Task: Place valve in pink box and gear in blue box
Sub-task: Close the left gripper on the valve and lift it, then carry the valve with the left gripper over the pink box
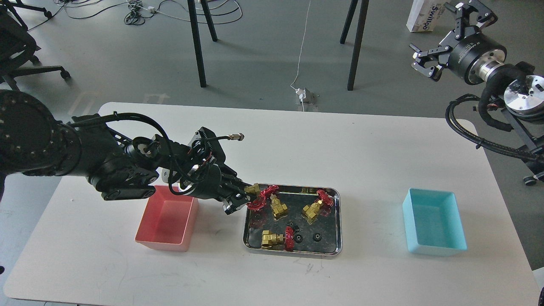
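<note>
My left gripper (243, 199) is shut on a brass valve with a red handwheel (256, 200) and holds it lifted over the left edge of the steel tray (293, 254). Three more valves lie in the tray: one (279, 208) beside the held one, one (313, 210) at the right and one (274, 239) at the front. Three tiny black gears (298, 238) lie in the tray's front half. The pink box (168, 223) stands left of the tray, below my left arm, and looks empty. The blue box (433, 227) stands at the far right, empty. My right gripper (444, 38) is open, raised off the table at the top right.
The white table's (361, 148) far edge runs across the middle of the view. Black table legs (196, 42), floor cables and an office chair (17, 46) stand beyond it. My right arm's cable loops (476, 131) hang over the table's right corner.
</note>
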Motion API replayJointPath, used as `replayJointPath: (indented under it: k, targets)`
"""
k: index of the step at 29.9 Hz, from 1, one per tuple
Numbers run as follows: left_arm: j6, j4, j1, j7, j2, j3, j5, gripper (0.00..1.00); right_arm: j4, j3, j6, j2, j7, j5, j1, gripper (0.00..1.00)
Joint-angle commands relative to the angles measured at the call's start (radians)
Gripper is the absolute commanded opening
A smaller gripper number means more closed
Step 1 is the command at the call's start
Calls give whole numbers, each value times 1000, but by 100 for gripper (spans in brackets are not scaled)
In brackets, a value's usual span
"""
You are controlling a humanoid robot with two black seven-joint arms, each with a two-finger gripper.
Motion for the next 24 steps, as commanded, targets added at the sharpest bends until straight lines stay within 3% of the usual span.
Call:
replayJointPath:
  k: [1, 8, 16, 24]
  targets:
    - [24, -31, -14, 0, 77, -17, 11, 13, -1, 52, -11, 2, 16, 1, 6, 99]
    - [51, -277, -155, 0, 384, -60, 123, 13, -12, 65, -105, 8, 20, 0, 72, 99]
    - [52, -315, -142, 0, 672, -58, 301, 13, -18, 34, -131, 5, 19, -2, 174, 99]
    - [55, -315, -39, 0, 734, -69, 343, 13, -103, -162, -154, 14, 10, -2, 302, 99]
